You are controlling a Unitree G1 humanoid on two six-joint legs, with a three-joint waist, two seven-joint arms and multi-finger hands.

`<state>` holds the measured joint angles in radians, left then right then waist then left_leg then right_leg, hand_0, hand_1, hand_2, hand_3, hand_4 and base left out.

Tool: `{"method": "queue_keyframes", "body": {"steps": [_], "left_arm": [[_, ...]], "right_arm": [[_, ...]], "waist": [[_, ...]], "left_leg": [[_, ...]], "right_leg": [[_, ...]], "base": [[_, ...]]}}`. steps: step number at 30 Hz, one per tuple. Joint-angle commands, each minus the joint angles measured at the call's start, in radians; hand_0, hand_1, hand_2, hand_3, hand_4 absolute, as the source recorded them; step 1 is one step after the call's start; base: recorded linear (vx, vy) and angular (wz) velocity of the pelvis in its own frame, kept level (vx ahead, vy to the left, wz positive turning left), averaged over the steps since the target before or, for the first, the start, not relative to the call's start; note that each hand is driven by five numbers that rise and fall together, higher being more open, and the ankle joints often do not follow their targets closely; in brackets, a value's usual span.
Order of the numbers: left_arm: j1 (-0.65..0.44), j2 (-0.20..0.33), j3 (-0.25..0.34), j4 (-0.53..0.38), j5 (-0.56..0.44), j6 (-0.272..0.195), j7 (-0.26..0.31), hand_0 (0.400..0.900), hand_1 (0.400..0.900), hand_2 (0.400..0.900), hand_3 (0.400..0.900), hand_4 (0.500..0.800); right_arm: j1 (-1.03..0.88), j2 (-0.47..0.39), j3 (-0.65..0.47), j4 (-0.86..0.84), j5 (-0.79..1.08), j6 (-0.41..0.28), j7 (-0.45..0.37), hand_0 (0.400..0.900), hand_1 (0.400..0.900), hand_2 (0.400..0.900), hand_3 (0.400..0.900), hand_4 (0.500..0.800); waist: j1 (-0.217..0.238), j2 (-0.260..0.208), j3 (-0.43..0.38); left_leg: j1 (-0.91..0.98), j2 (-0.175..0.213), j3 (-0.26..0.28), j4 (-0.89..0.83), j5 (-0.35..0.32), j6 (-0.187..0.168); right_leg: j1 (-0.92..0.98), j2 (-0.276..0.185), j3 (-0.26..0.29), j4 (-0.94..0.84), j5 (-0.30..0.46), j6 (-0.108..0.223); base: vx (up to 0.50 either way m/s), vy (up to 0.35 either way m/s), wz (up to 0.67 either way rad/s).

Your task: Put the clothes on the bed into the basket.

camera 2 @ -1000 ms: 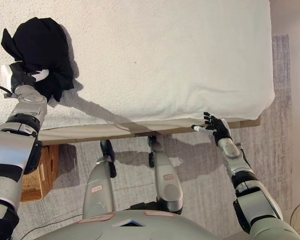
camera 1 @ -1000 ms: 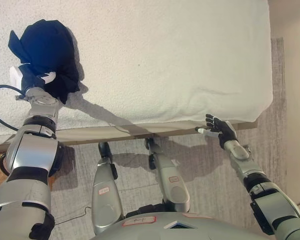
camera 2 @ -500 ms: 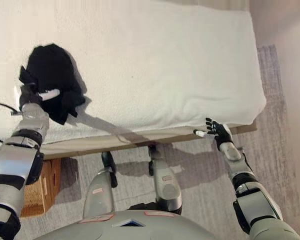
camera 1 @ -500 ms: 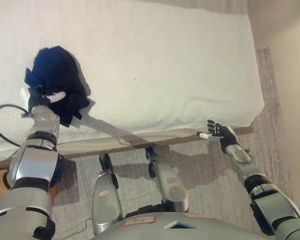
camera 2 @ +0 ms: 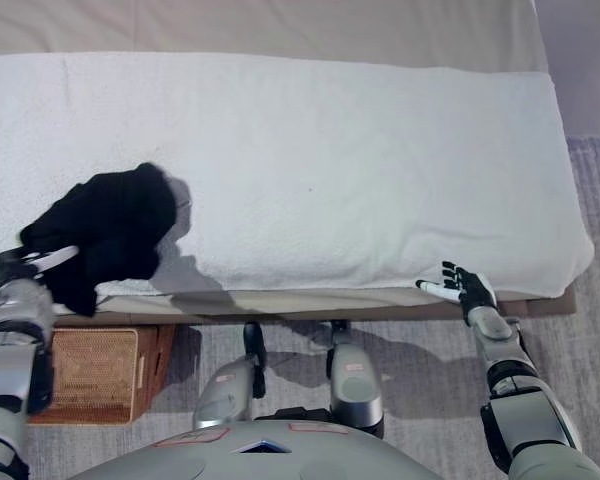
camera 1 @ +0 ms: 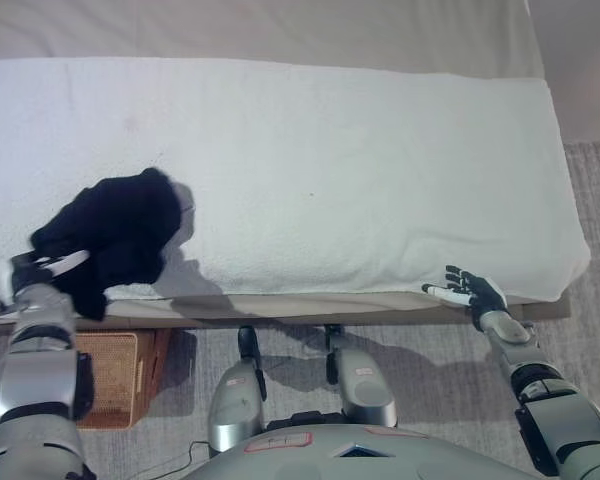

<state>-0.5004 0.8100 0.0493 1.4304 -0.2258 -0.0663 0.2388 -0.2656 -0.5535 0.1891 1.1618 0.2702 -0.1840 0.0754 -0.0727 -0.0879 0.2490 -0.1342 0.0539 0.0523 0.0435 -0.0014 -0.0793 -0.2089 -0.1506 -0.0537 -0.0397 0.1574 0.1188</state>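
A bunched black garment (camera 1: 115, 235) hangs from my left hand (camera 1: 38, 273), which is shut on it over the near left edge of the white bed (camera 1: 310, 170). The garment also shows in the right eye view (camera 2: 105, 235) with my left hand (camera 2: 22, 270) at its lower left. A brown wicker basket (camera 1: 105, 378) stands on the floor below, partly under the bed's edge, nearer to me than the left hand. My right hand (camera 1: 470, 292) is open and empty at the bed's near right edge.
The bed fills most of the view, with its beige sheet showing beyond the white cover. A grey rug (camera 1: 430, 390) covers the floor in front of the bed.
The camera has shifted, showing more of the bed's far side. My left hand has pulled the black garment toward the near edge of the bed. The right hand stays in place.
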Motion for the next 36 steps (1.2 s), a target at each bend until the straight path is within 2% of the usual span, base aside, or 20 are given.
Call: {"method": "queue_keyframes", "body": {"steps": [1,3,8,9,11,13,14,16,25,32,33,34,35,36], "left_arm": [[0.053,0.2,0.047,0.056,0.067,-0.033,0.049,0.4,0.4,0.4,0.4,0.5],[0.109,0.258,0.106,0.087,0.098,-0.019,0.041,0.4,0.4,0.4,0.4,0.5],[0.2,0.323,0.197,0.133,0.129,0.0,0.014,0.4,0.4,0.4,0.4,0.5],[0.205,0.324,0.202,0.132,0.13,0.0,0.013,0.4,0.4,0.4,0.4,0.5],[0.263,0.339,0.264,0.165,0.128,0.011,0.002,0.4,0.4,0.4,0.4,0.5],[0.273,0.339,0.273,0.162,0.129,0.011,0.001,0.4,0.4,0.4,0.4,0.5],[0.316,0.34,0.318,0.183,0.126,0.021,-0.009,0.4,0.4,0.4,0.4,0.5],[0.361,0.327,0.363,0.191,0.119,0.026,-0.019,0.4,0.4,0.4,0.4,0.5],[0.368,0.309,0.361,0.201,0.111,0.028,-0.043,0.4,0.4,0.4,0.4,0.5],[0.392,0.282,0.386,0.227,0.107,0.043,-0.055,0.4,0.4,0.4,0.4,0.5],[0.398,0.283,0.393,0.228,0.104,0.044,-0.057,0.488,0.488,0.488,0.488,0.553],[0.403,0.288,0.397,0.228,0.103,0.045,-0.063,0.859,0.859,0.859,0.859,0.775],[0.403,0.295,0.401,0.226,0.104,0.045,-0.06,0.9,0.9,0.9,0.9,0.8],[0.405,0.299,0.402,0.225,0.103,0.045,-0.063,0.9,0.9,0.9,0.9,0.8]], "right_arm": [[0.009,-0.105,-0.032,-0.016,-0.01,-0.04,-0.004,0.9,0.9,0.9,0.9,0.8],[0.025,-0.123,-0.033,-0.067,-0.021,-0.038,0.005,0.9,0.9,0.9,0.9,0.8],[0.047,-0.135,-0.04,-0.094,-0.026,-0.028,0.033,0.9,0.9,0.9,0.9,0.8],[0.045,-0.135,-0.038,-0.094,-0.026,-0.028,0.033,0.9,0.9,0.9,0.9,0.8],[0.052,-0.133,-0.047,-0.102,-0.023,-0.026,0.044,0.9,0.9,0.9,0.9,0.8],[0.049,-0.132,-0.043,-0.102,-0.023,-0.026,0.044,0.9,0.9,0.9,0.9,0.8],[0.063,-0.137,-0.053,-0.116,-0.024,-0.023,0.053,0.9,0.9,0.9,0.9,0.8],[0.067,-0.14,-0.054,-0.126,-0.026,-0.021,0.059,0.9,0.9,0.9,0.9,0.8],[0.046,-0.15,-0.051,-0.107,-0.024,-0.013,0.081,0.9,0.9,0.9,0.9,0.8],[0.032,-0.152,-0.055,-0.084,-0.027,-0.005,0.09,0.9,0.9,0.9,0.9,0.8],[0.033,-0.154,-0.056,-0.087,-0.029,-0.004,0.092,0.9,0.9,0.9,0.9,0.8],[0.031,-0.161,-0.057,-0.085,-0.031,-0.002,0.097,0.9,0.9,0.9,0.9,0.8],[0.029,-0.163,-0.055,-0.085,-0.031,-0.002,0.099,0.9,0.9,0.9,0.9,0.8],[0.029,-0.165,-0.054,-0.087,-0.031,-0.002,0.1,0.9,0.9,0.9,0.9,0.8]], "waist": [[0.024,-0.027,-0.074],[0.034,-0.037,-0.075],[0.052,-0.05,-0.078],[0.05,-0.051,-0.079],[0.063,-0.057,-0.075],[0.06,-0.057,-0.075],[0.07,-0.06,-0.074],[0.074,-0.06,-0.075],[0.102,-0.077,-0.057],[0.115,-0.08,-0.059],[0.117,-0.081,-0.061],[0.119,-0.082,-0.064],[0.121,-0.083,-0.065],[0.122,-0.084,-0.065]], "left_leg": [[-0.021,0.025,-0.015,0.109,-0.09,-0.014],[-0.022,0.023,-0.017,0.113,-0.094,-0.01],[-0.028,0.023,-0.025,0.123,-0.095,-0.004],[-0.028,0.023,-0.025,0.123,-0.096,-0.004],[-0.029,0.022,-0.024,0.131,-0.101,0.0],[-0.028,0.022,-0.023,0.132,-0.102,0.0],[-0.025,0.019,-0.024,0.134,-0.105,0.003],[-0.022,0.018,-0.025,0.135,-0.106,0.004],[-0.048,0.005,-0.05,0.167,-0.109,0.011],[-0.043,-0.001,-0.055,0.167,-0.112,0.013],[-0.042,-0.001,-0.056,0.167,-0.112,0.013],[-0.042,-0.001,-0.058,0.169,-0.112,0.013],[-0.044,-0.001,-0.059,0.171,-0.112,0.013],[-0.045,-0.001,-0.06,0.173,-0.113,0.013]], "right_leg": [[-0.057,-0.072,0.0,0.079,0.037,0.075],[-0.054,-0.07,0.0,0.078,0.04,0.077],[-0.046,-0.072,-0.004,0.079,0.039,0.081],[-0.046,-0.072,-0.004,0.079,0.039,0.081],[-0.045,-0.075,-0.003,0.081,0.041,0.082],[-0.044,-0.075,-0.002,0.082,0.041,0.082],[-0.04,-0.076,0.001,0.083,0.04,0.081],[-0.035,-0.077,0.002,0.083,0.036,0.081],[-0.029,-0.083,-0.013,0.089,0.037,0.081],[-0.015,-0.088,-0.021,0.095,0.028,0.078],[-0.014,-0.088,-0.021,0.095,0.027,0.078],[-0.013,-0.088,-0.022,0.095,0.027,0.077],[-0.012,-0.087,-0.021,0.094,0.026,0.077],[-0.012,-0.087,-0.022,0.094,0.027,0.077]], "base": [[0.0,0.0,0.0],[-0.01,0.01,-0.02],[-0.01,0.006,0.02],[0.0,0.0,0.0],[-0.01,0.01,-0.02],[-0.01,0.008,-0.02],[0.0,0.034,-0.03],[0.0,0.025,-0.01],[-0.03,0.001,0.08],[0.0,0.003,0.01],[0.0,0.0,0.0],[0.0,0.0,0.0],[0.0,0.0,0.0],[0.0,0.0,0.0]]}}
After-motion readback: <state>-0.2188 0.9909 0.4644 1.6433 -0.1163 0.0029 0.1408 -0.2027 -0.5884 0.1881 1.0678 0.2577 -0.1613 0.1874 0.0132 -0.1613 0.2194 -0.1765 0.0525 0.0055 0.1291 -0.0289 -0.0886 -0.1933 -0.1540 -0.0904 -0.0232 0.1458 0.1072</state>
